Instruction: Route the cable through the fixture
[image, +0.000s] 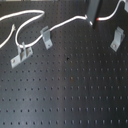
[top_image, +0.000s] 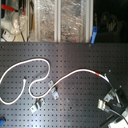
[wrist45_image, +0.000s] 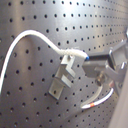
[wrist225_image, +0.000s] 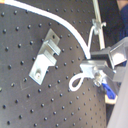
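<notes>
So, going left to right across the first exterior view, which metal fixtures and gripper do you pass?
Left bracket → middle bracket → gripper on the cable → right bracket.

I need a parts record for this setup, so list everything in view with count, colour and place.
cable: one, white with a short red band, looping across the far part of the board in the first exterior view and running to the gripper.
fixtures: three, silver metal brackets, two toward the first exterior view's left, one at its right.
pegboard: one, black with rows of holes, under everything.
clear bins: blurred, behind the board in the second exterior view; count unclear.
gripper: one, silver fingers, closed on the cable beside a bracket in the second wrist view.
</notes>
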